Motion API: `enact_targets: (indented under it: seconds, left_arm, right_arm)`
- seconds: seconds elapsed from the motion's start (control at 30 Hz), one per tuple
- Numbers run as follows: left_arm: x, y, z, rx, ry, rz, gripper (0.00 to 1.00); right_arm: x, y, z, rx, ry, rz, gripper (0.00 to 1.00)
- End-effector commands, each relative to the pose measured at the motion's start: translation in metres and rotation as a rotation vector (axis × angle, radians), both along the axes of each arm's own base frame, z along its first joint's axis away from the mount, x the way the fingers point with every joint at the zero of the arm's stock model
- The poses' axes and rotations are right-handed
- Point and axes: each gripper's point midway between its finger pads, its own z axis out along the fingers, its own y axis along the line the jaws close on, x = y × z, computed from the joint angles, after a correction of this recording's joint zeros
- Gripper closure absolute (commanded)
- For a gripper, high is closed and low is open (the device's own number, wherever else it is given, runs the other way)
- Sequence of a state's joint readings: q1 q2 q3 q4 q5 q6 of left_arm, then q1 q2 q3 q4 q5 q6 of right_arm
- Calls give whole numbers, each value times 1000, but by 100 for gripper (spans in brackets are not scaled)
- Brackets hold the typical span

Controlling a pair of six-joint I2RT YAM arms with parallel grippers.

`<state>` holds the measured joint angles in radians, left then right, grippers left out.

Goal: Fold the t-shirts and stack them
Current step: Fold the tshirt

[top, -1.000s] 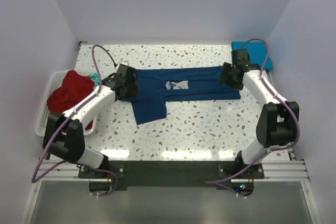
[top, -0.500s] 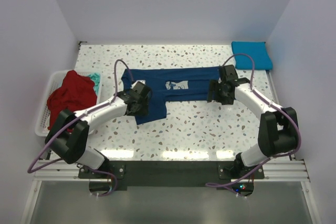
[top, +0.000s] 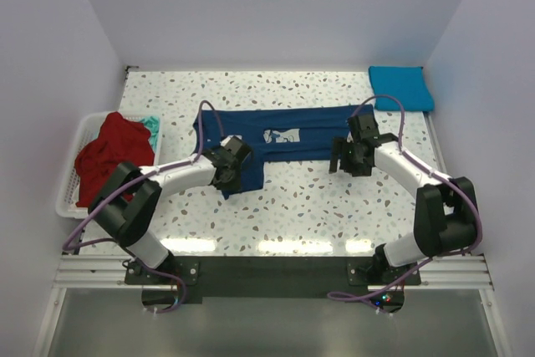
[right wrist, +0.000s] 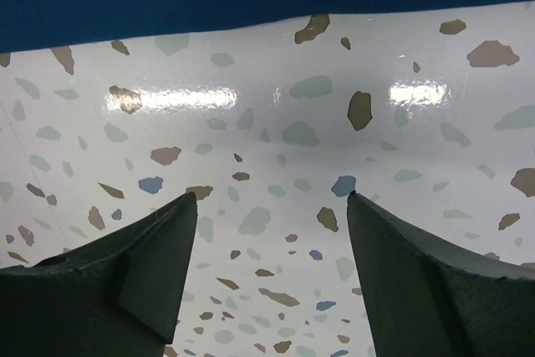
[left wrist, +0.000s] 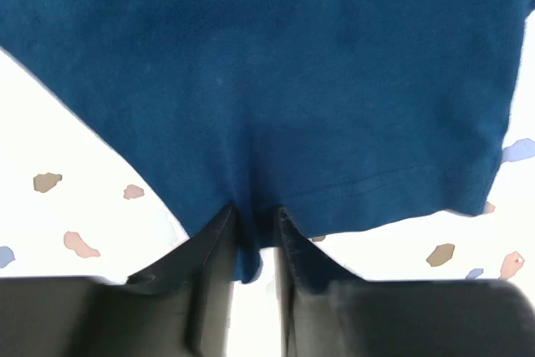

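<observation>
The navy blue cotton t-shirt with a pale square print [top: 318, 123] lies spread on the white speckled tabletop [top: 309, 206]. Its long axis runs left to right across the middle, and one flap hangs off its left part toward the arms. That flap is what the coming move turns on.

The left fingers [left wrist: 213, 290] sit at the flap's near hem, reaching in from the near-left side. They are drawn almost together, with a bit of the navy hem pinched between them (the cloth runs down into the narrow gap in the left wrist view). The rest of the shirt stretches away from them, farther back and to the right.

The right fingers [right wrist: 125, 282] are spread wide and hold nothing; only bare tabletop shows between them. The shirt's near edge lies just ahead of them, so they are beside the cloth, not on it. The left arm has the flap, and the right arm is nearer the shirt's right end.

A folded turquoise-blue t-shirt [top: 401, 88] rests at the far right corner, well apart. A crumpled red t-shirt [top: 113, 152] sits in the white slatted plastic basket [top: 71, 194] on the left.
</observation>
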<state>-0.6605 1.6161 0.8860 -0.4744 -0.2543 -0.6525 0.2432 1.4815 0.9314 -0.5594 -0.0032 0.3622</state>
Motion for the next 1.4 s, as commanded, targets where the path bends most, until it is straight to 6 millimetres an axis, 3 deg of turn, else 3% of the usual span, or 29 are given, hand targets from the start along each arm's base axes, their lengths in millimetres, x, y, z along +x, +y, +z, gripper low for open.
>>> enact_targets:
  seconds: [0.0,0.1,0.23,0.37,0.43,0.47,0.53,0.6,0.63,0.67,0.7,0.8,0.83,0.9,0.97,1.37]
  left_arm:
    - [-3,1,-7,7,11,22,79]
    - [7,-3,7,3,-22,21,100]
    - [38,-6,33,33,-87,17,100]
    - [93,-10,78,5,-211,44,100]
    - [117,1,85,6,-235,66,100]
    - [138,2,101,-19,-279,86,100]
    - [159,6,101,-2,-300,84,100]
    - [187,9,118,-4,-360,99,100]
    - [196,9,111,7,-353,102,100]
    - [212,9,124,-9,-393,116,100]
    - [221,10,117,5,-389,121,100]
    - [246,13,129,-7,-437,153,100]
    - [252,15,121,3,-429,161,100]
    - [264,20,124,-3,-446,193,100]
    - [271,23,116,-8,-437,208,100]
    - [275,31,75,-13,-360,251,100]
  right_arm:
    - [4,6,11,27,-57,27,24]
    - [5,6,13,31,-63,32,25]
    - [11,7,21,20,-84,50,25]
    - [18,6,26,10,-97,63,25]
    - [24,8,31,12,-114,70,25]
    - [27,10,31,16,-113,74,26]
    - [37,15,38,32,-131,82,26]
    - [51,26,42,70,-139,99,26]
    - [55,29,44,85,-140,102,27]
    - [61,34,44,99,-145,109,26]
    - [70,40,46,120,-146,116,26]
    - [83,48,41,143,-136,120,26]
    - [90,51,46,158,-148,124,26]
    - [98,55,47,169,-157,125,26]
    - [102,59,38,180,-136,131,26]
    - [119,78,11,255,-85,137,28]
